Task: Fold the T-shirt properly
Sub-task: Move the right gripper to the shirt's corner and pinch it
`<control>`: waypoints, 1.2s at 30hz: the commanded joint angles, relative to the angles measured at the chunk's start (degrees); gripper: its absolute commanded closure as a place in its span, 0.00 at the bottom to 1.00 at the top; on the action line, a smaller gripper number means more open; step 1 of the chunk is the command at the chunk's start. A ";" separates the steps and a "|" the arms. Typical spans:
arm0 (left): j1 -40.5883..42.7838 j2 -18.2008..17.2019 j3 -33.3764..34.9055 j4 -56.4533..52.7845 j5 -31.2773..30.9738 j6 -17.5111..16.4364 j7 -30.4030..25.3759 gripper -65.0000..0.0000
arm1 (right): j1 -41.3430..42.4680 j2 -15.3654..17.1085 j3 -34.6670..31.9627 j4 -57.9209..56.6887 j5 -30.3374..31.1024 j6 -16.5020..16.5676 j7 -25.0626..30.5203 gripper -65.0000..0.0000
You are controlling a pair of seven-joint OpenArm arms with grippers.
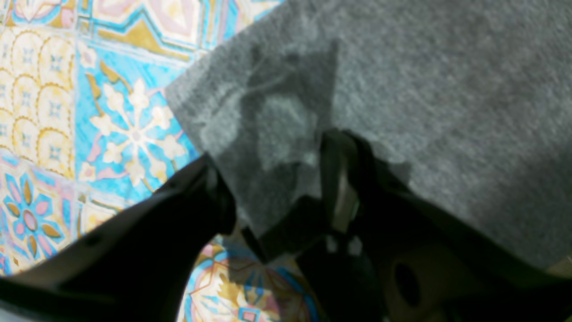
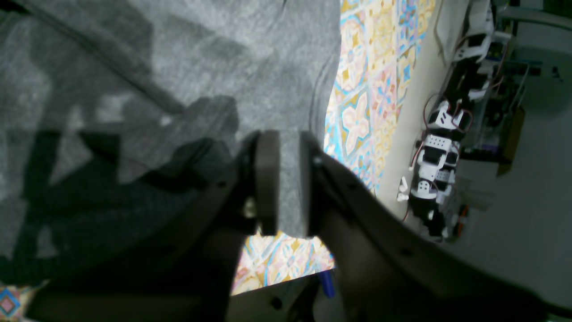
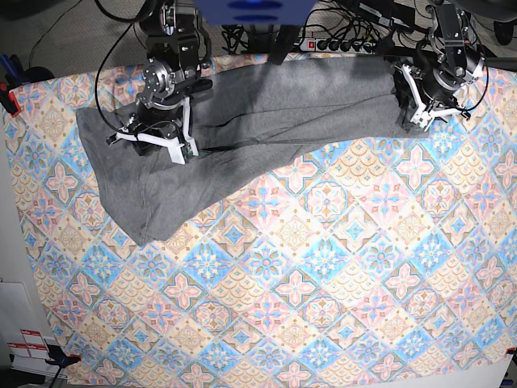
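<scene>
The grey T-shirt (image 3: 242, 129) lies in a long band across the back of the patterned tablecloth (image 3: 323, 267), with its wider end hanging toward the front at the left. My right gripper (image 3: 153, 144) sits low on that left part. In the right wrist view its pads (image 2: 267, 179) stand a narrow gap apart, and shirt fabric (image 2: 178, 53) shows through the gap. My left gripper (image 3: 416, 113) is at the shirt's right end. Its fingers (image 1: 214, 197) are part open above a corner of the cloth (image 1: 277, 134).
A power strip (image 3: 347, 44) and cables lie behind the table's back edge. Beyond the table's side edge stand robot parts and wires (image 2: 435, 156). A red clamp (image 3: 8, 97) grips the cloth's left edge. White sheets (image 3: 24, 323) lie at the front left.
</scene>
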 commanded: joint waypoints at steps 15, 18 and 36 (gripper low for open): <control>0.40 2.11 0.19 0.15 2.95 -0.65 3.21 0.31 | 7.92 -0.06 -0.60 0.79 -0.53 -0.36 1.00 0.49; 0.58 4.05 0.19 1.55 2.95 -0.65 3.13 0.31 | 11.00 0.03 -0.52 -0.96 -0.44 -0.18 1.08 0.49; 0.31 6.24 0.37 1.73 3.13 -0.65 3.04 0.31 | 24.63 2.05 11.18 -13.71 18.28 8.08 1.52 0.49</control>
